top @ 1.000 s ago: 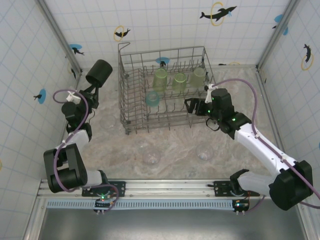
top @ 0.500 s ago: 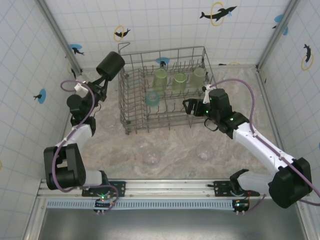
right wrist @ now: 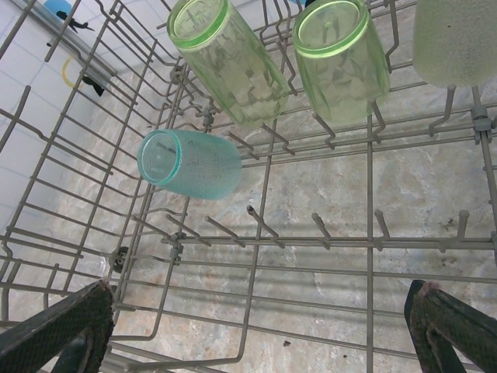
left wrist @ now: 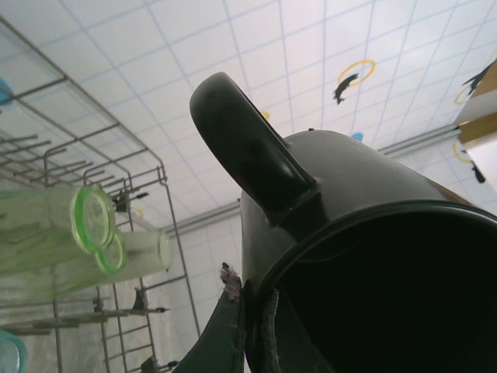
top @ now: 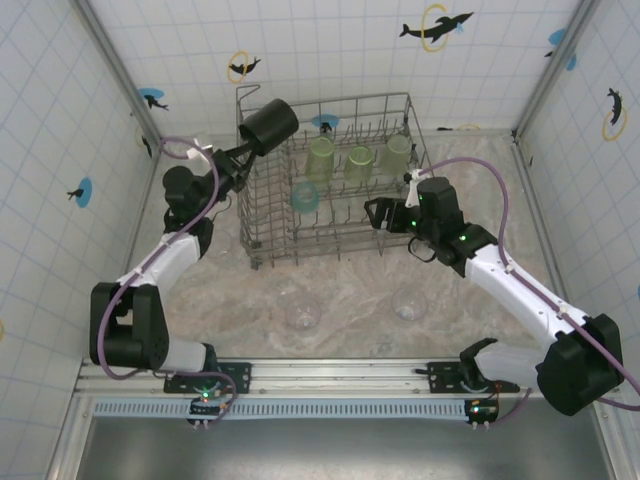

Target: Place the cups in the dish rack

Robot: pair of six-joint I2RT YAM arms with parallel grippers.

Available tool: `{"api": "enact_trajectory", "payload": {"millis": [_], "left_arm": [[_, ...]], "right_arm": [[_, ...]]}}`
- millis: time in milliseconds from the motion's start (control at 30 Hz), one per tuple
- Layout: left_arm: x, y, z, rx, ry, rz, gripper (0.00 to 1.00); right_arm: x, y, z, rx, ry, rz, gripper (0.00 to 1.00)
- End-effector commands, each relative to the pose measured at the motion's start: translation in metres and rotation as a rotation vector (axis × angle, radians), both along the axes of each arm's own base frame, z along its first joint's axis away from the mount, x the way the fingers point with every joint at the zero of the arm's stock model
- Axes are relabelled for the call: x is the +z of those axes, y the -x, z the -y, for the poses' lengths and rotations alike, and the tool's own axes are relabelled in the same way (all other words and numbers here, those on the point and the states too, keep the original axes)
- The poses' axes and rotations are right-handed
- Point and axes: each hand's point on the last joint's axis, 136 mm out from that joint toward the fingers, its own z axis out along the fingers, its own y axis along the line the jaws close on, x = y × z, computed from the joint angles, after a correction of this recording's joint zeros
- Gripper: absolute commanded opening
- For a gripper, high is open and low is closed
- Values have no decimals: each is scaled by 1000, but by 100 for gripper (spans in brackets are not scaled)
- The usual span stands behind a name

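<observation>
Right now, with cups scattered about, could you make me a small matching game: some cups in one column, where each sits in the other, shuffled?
Things
1. black mug with a handle
2. teal translucent cup
3. clear colourless cup
4. light-green translucent tumblers

Places
A. on the marbled table, in front of the grey wire dish rack
B. side by side in the rack's far row
C. held in the air by the left gripper, at the rack's far left corner
D. lying alone in the rack's left part, nearer than the green ones

Pairs: 1-C, 2-D, 3-A, 4-B
</observation>
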Motion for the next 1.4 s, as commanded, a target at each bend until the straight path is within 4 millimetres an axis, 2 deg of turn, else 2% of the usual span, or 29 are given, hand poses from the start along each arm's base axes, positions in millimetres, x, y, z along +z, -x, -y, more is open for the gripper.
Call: {"api": "enact_trajectory", "payload": {"millis": [0, 267, 500, 533, 800, 967, 1100, 1133, 1367], "left_arm": [[39, 2, 15, -25, 1, 142, 0], [37, 4, 55, -123, 5, 126, 0], [21, 10, 86, -208, 19, 73, 0], [34, 10, 90, -221, 29, 98, 0], [27, 13, 104, -255, 24, 57, 0], [16, 21, 129, -324, 33, 8, 0], [11, 22, 138, -350, 36, 7, 0], [9, 32, 152, -386, 32, 6, 0], [0, 32, 169, -427, 19, -6, 0]], "right_arm": [[29, -4, -1, 0, -32, 71, 100], [55, -6, 9, -5, -128, 151, 100], [84, -11, 7, 52, -314, 173, 100], [87, -12, 6, 63, -338, 172, 100], [106, -19, 0, 147, -514, 141, 100], [121, -18, -13, 251, -615, 155, 100], [120, -29, -12, 233, -651, 122, 100], [120, -32, -12, 223, -660, 110, 100], [120, -45, -12, 173, -750, 23, 100]]}}
